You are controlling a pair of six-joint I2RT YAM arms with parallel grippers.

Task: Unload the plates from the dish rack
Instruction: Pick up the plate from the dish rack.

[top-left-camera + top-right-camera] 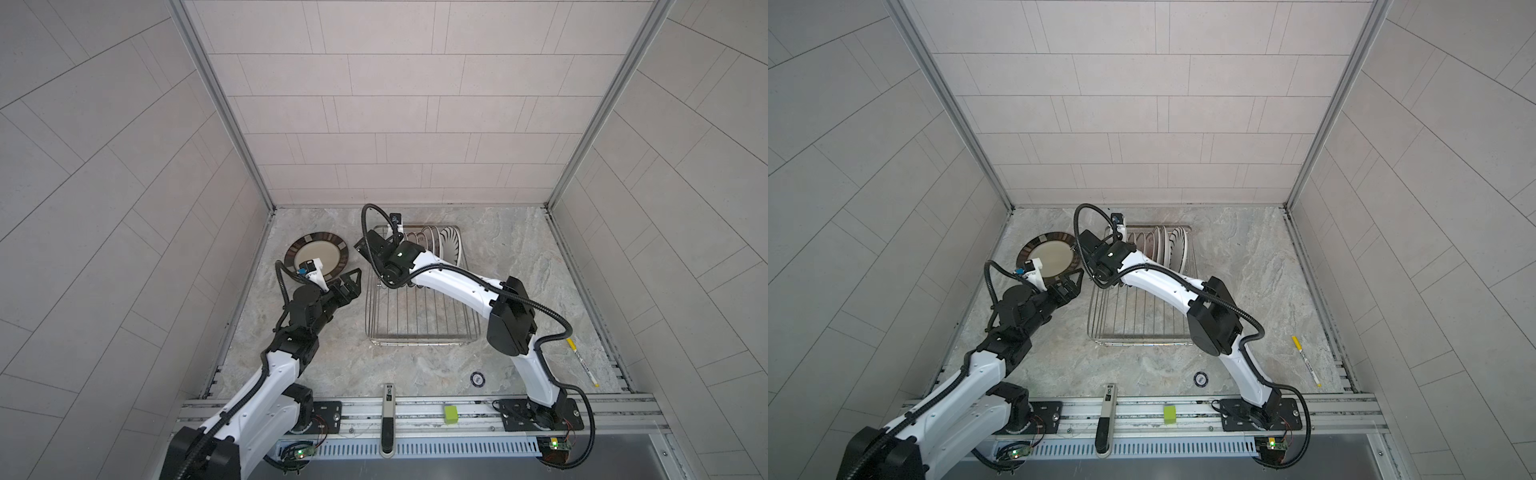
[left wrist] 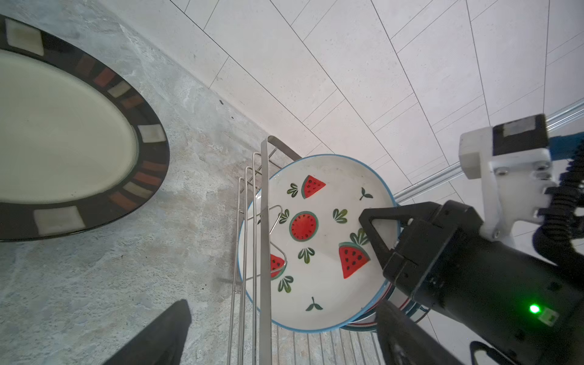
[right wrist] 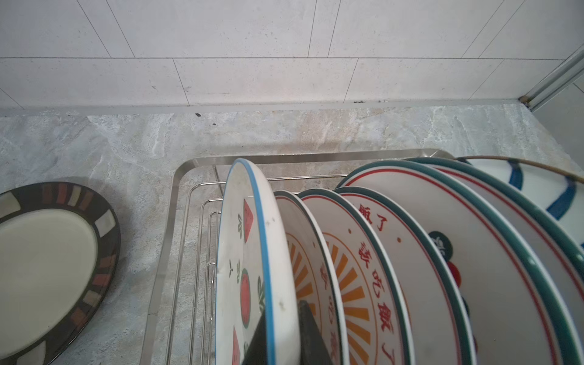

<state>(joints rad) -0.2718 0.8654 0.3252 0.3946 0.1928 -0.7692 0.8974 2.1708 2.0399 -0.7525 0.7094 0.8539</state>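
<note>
We have our right gripper clamped on the rim of the round white watermelon-print ceramic plate standing endmost in the silver wire dish rack, while our left gripper gapes wide and empty.

Dish rack: one. Upright plates in it: seven by rim count, being one watermelon plate and six crowded behind. Dark-rimmed plate flat on countertop: one. Yellow-capped pen: one. Green block: one. Small round disc: one. Robot arms: two.
</note>
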